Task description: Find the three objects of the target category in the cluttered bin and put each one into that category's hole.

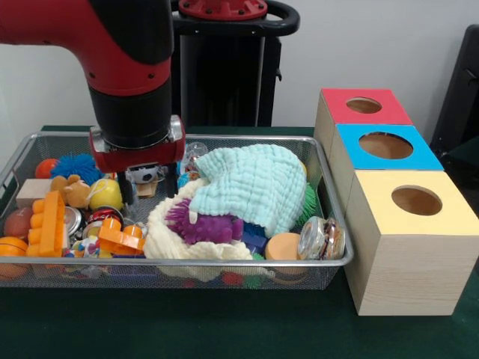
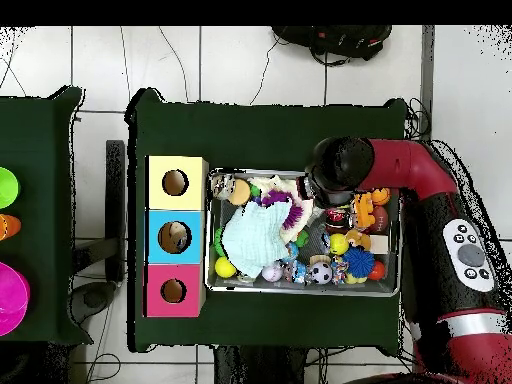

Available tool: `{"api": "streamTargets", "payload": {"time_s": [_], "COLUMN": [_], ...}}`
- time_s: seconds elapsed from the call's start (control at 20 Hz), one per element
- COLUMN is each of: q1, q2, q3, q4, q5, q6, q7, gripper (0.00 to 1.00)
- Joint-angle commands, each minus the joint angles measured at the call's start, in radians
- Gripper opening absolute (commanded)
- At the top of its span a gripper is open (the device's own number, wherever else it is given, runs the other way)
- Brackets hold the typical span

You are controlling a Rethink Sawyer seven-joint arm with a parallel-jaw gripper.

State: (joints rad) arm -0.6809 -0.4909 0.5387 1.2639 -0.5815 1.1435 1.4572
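Note:
The wire-mesh bin [image 1: 224,262] [image 2: 402,245] is full of toys. My gripper [image 1: 150,196] reaches down into its left-middle part, fingers apart well in front of a small black-and-white toy [image 1: 144,174], gripping nothing. From overhead the red arm's wrist [image 2: 336,184] hides the gripper. A mint-green cloth [image 1: 254,183] [image 2: 254,238] lies to its right over a cream cloth [image 1: 171,241] and a purple spiky toy [image 1: 206,226]. Beside the bin stand three boxes, each with a round hole: red [image 1: 364,105] [image 2: 173,291], blue [image 1: 385,145] [image 2: 174,237], yellow [image 1: 416,200] [image 2: 175,182].
In the bin's left end lie an orange toothed block [image 1: 49,223], an orange brick [image 1: 120,239], a yellow ball [image 1: 105,193], a blue spiky ball [image 1: 75,166] and a wooden block [image 1: 33,191]. A glass jar [image 1: 322,238] and an orange disc [image 1: 283,245] rest at the front right.

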Motion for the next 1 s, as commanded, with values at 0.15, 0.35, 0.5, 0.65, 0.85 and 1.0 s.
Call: {"api": "streamTargets", "payload": {"time_s": [0.15, 0.35, 0.5, 0.65, 0.85, 1.0], "q1": [-0.065, -0.16, -0.244, -0.316, -0.389, -0.411], "q2": [-0.005, -0.098, -0.188, -0.263, -0.321, -0.31], "q3": [0.023, 0.04, 0.069, 0.106, 0.149, 0.164], "q4": [0.088, 0.259, 0.396, 0.508, 0.63, 0.68], "q5": [-0.043, -0.036, -0.023, -0.011, -0.028, -0.068], "q6": [0.012, -0.062, -0.111, -0.128, -0.201, -0.272], "q7": [-0.308, -0.35, -0.367, -0.368, -0.335, -0.282], "gripper": [1.0, 1.0, 1.0, 1.0, 1.0, 1.0]}}
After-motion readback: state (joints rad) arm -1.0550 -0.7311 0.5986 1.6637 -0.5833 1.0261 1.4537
